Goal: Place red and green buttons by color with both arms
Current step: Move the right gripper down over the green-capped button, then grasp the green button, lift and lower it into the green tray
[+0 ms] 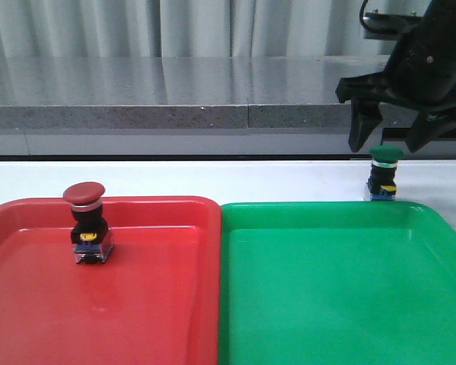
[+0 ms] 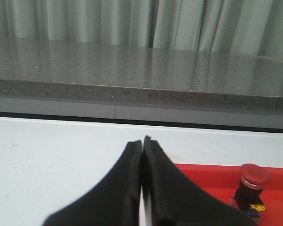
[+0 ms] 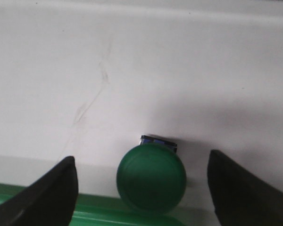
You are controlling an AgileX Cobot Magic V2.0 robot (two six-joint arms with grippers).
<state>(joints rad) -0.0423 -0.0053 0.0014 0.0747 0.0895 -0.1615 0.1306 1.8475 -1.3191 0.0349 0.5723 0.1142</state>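
Note:
The red button (image 1: pixel 87 225) stands upright in the far left part of the red tray (image 1: pixel 152 304); it also shows in the left wrist view (image 2: pixel 250 190). The green button (image 1: pixel 384 172) stands upright on the white table just behind the green tray (image 1: pixel 342 296). My right gripper (image 1: pixel 394 133) hangs open right above the green button, one finger on each side; in the right wrist view the green cap (image 3: pixel 151 179) lies between my open fingers (image 3: pixel 52 197). My left gripper (image 2: pixel 142 141) is shut and empty over the table, left of the red tray; it does not show in the front view.
A grey stone ledge (image 1: pixel 175 95) with curtains behind runs along the back of the white table (image 1: pixel 213 179). The two trays sit side by side at the front, their rims touching.

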